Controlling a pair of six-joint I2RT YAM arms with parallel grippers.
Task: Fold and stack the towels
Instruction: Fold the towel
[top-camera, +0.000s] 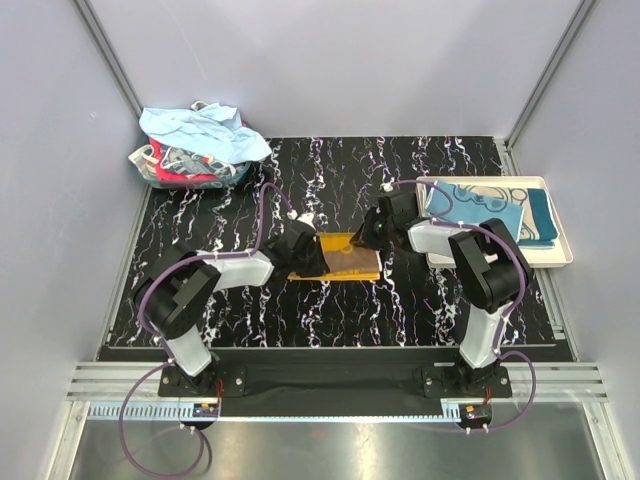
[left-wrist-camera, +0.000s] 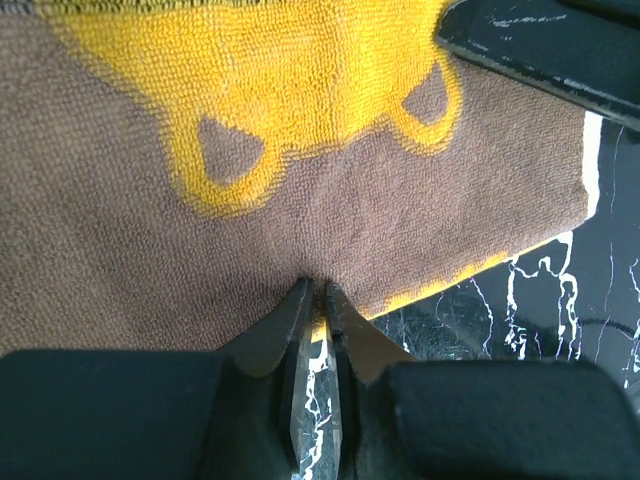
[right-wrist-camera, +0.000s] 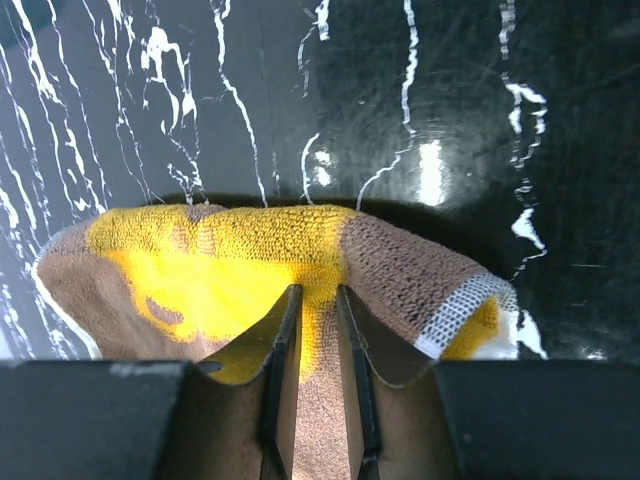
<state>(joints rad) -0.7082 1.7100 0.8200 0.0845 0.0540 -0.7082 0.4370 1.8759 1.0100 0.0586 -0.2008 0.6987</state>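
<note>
Black stone-look table (top-camera: 400, 300), veined in white and glossy, carried everything. At its back left corner lay a loose pile of towels (top-camera: 195, 150), crumpled, light blue on top with red showing beneath. Well apart on the right sat a shallow white tray (top-camera: 552, 262) holding folded towels (top-camera: 475, 200), a light blue printed one uppermost with teal showing at its right side; the right arm's elbow crossed in front of the tray's near edge.

Between the two arms, near the table's middle, lay the orange-yellow towel (top-camera: 340, 255), a small looped terry cloth with brown areas. The left gripper (top-camera: 320, 260) covered its left end and the right gripper (top-camera: 372, 238) its back right corner.

In the left wrist view the left gripper (left-wrist-camera: 315, 290) had its black fingers (left-wrist-camera: 298, 315) drawn to a thin slit, tips nipping the towel's near brown edge (left-wrist-camera: 300, 200), where a faint crease ran up from them; marble showed through the slit behind the tips.

In the right wrist view the right gripper (right-wrist-camera: 318, 292) stood narrowly parted, with a raised, rounded fold of the towel (right-wrist-camera: 230, 260) between its pads, a white woven tag hanging at the fold's right end
</note>
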